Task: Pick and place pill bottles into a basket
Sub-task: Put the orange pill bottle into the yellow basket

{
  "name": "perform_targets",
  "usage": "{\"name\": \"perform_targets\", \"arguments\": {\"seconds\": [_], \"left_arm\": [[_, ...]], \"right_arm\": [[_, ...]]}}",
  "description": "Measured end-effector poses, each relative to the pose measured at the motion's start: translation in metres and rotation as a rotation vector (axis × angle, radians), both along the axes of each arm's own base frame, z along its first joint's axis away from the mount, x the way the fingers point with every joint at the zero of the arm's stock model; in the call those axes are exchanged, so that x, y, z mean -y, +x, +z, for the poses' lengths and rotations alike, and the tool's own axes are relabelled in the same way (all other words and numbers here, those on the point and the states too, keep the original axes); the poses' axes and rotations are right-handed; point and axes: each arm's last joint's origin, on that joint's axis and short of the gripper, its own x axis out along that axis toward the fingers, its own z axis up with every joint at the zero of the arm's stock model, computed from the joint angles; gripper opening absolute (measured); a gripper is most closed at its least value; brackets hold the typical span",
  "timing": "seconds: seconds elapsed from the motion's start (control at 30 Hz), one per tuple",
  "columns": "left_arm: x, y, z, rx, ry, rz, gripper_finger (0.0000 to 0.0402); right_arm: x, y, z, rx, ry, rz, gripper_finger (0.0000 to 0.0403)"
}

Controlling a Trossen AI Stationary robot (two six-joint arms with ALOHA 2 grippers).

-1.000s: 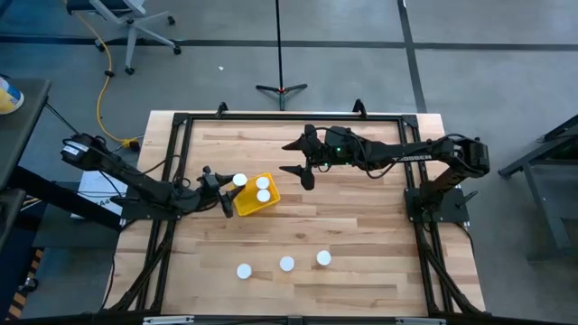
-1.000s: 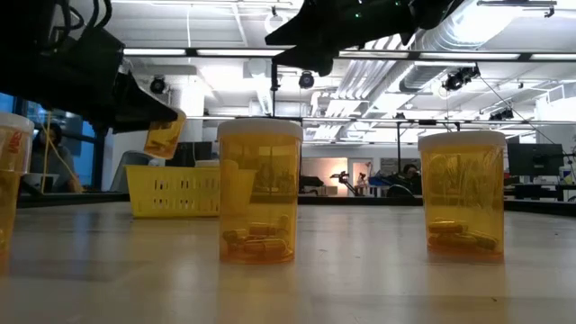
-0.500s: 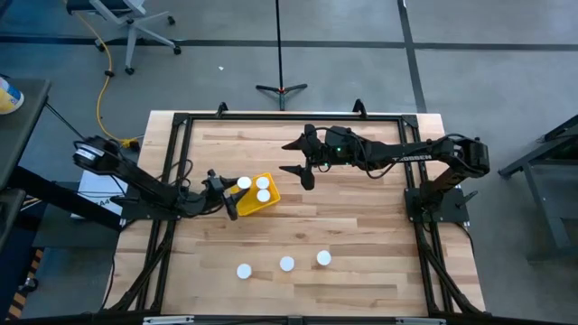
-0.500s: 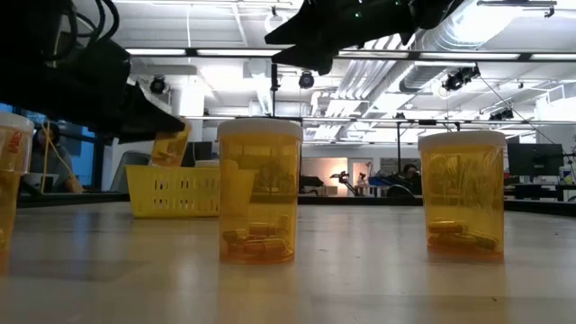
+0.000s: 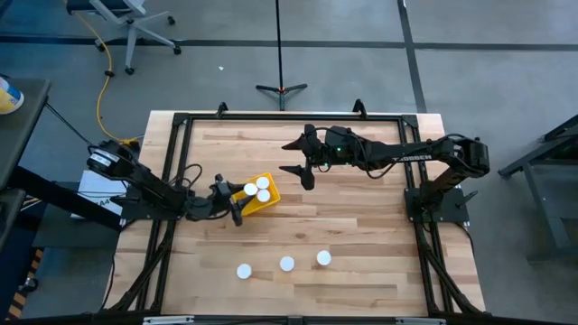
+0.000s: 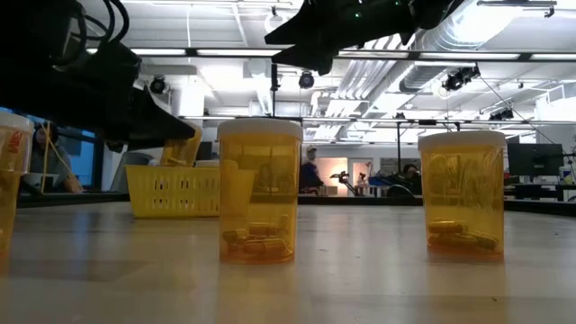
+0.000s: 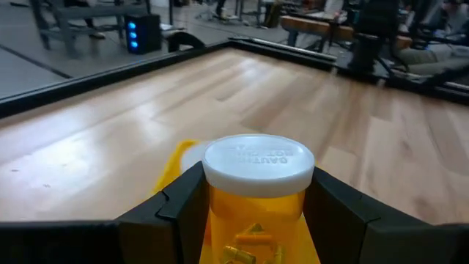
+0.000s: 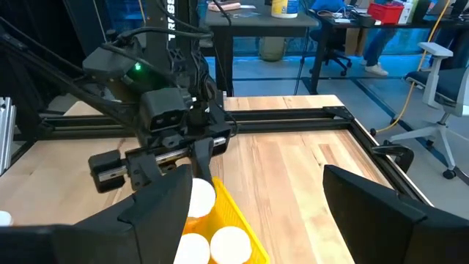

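The pill bottle (image 5: 249,190) I carry in my left gripper (image 5: 237,200) hangs over the left end of the basket (image 5: 256,204) in the high view, beside two white caps (image 5: 263,189) already inside; three more bottles (image 5: 286,264) stand near the table's front edge. My right gripper (image 5: 301,162) waits over the far middle, fingers spread and empty.

Low view: the held bottle (image 6: 183,149) tilts just above the basket's (image 6: 175,191) ribbed yellow wall, so I judge the drop runs straight down.

Left wrist view: my fingers pinch the amber, translucent cylinder (image 7: 256,213) just below its smooth embossed cap, its axis roughly upright.

Right wrist view: the bright plastic rim (image 8: 233,213) sits directly under my left gripper (image 8: 198,165).
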Motion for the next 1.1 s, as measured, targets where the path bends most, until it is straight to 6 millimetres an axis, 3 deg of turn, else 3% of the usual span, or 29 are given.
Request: {"name": "perform_targets", "arguments": {"seconds": [0.27,0.57,1.1], "left_arm": [[0.013,-0.004,-0.002,-0.003,0.005,-0.046,0.0225],[0.013,-0.005,-0.002,-0.014,0.023,-0.042,0.0227],[0.013,-0.005,-0.006,-0.041,0.009,-0.067,0.0291]], "right_arm": [[0.0,0.0,0.0,0.0,0.001,0.003,0.0298],[0.0,0.0,0.0,0.0,0.002,0.003,0.0298],[0.0,0.0,0.0,-0.001,-0.004,0.005,0.0298]]}}
